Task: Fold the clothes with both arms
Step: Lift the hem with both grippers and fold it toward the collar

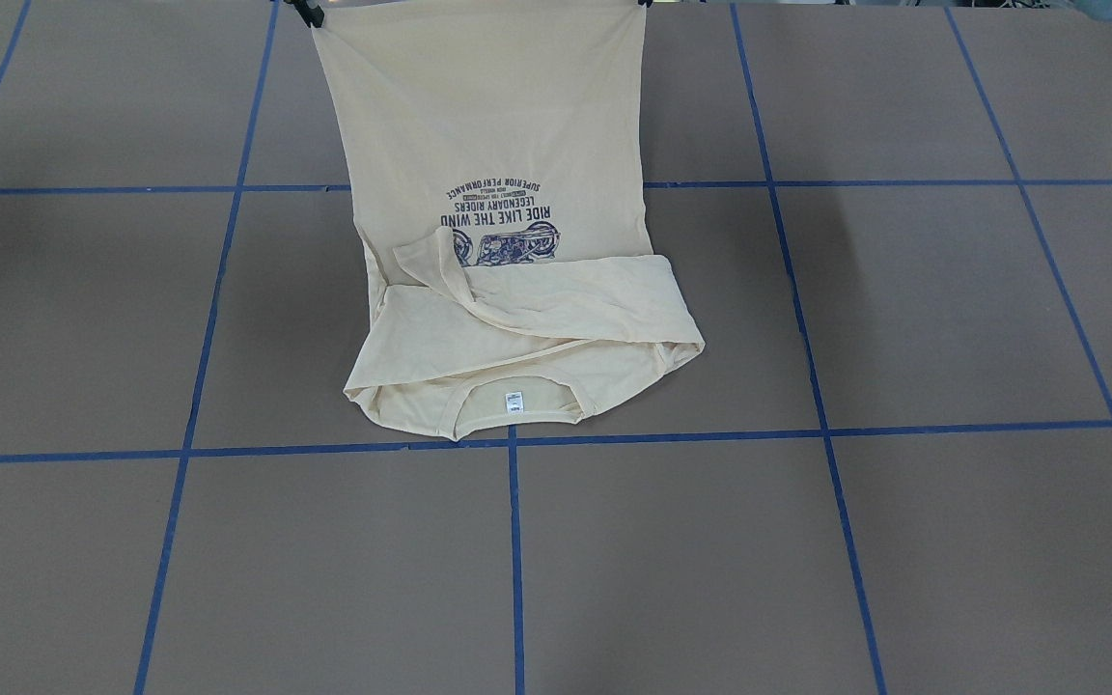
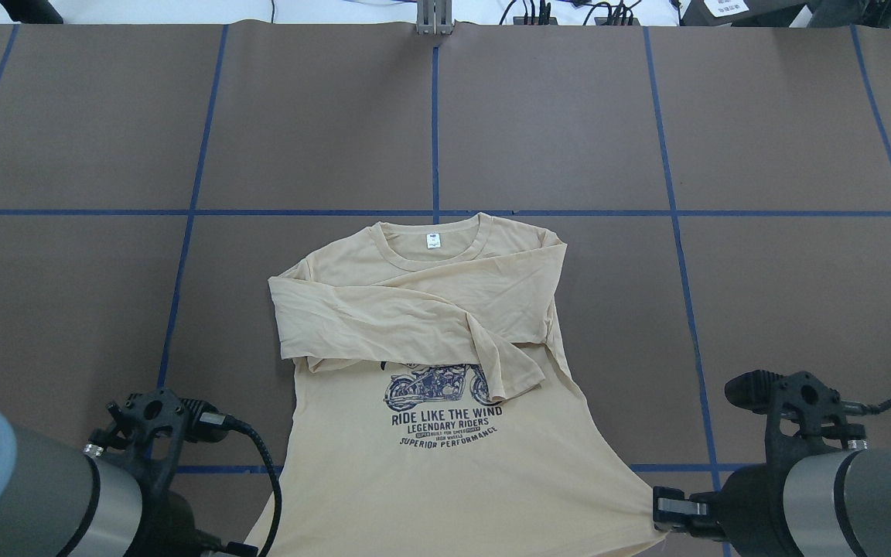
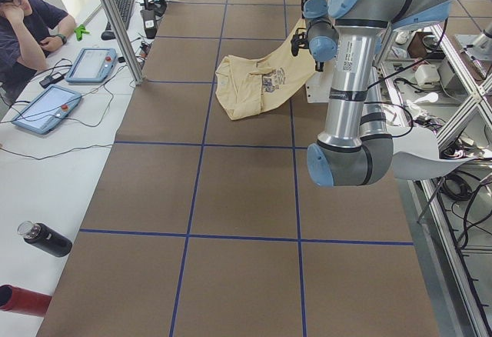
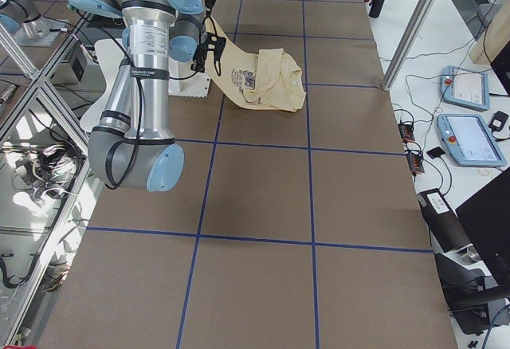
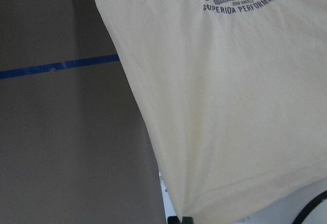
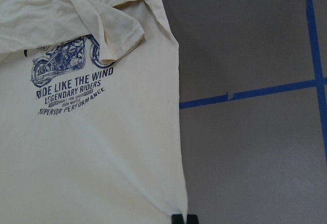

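Observation:
The clothes [image 2: 445, 480] are one pale cream-yellow shirt lying print-up on the brown table, collar [image 2: 431, 232] at the far side. Both long sleeves [image 2: 384, 321] are folded across the chest, above the navy motorcycle print [image 2: 434, 384]. My left gripper [image 2: 248, 548] is shut on the hem's left corner, and my right gripper [image 2: 660, 517] is shut on the hem's right corner. The hem is lifted off the table and stretched between them, as the front-facing view shows for the clothes [image 1: 479, 116]. In the wrist views the fingertips [image 5: 186, 219] and fingertips [image 6: 180, 218] pinch the cloth's corners.
Blue tape lines [image 2: 435, 124] grid the table. A person [image 3: 23, 21] sits at a side bench beside two tablets [image 3: 46, 108], with a dark bottle [image 3: 44, 239] nearer. A metal post [image 3: 115, 21] stands at the table's edge. The white pedestal [image 4: 187, 84] sits under the lifted hem.

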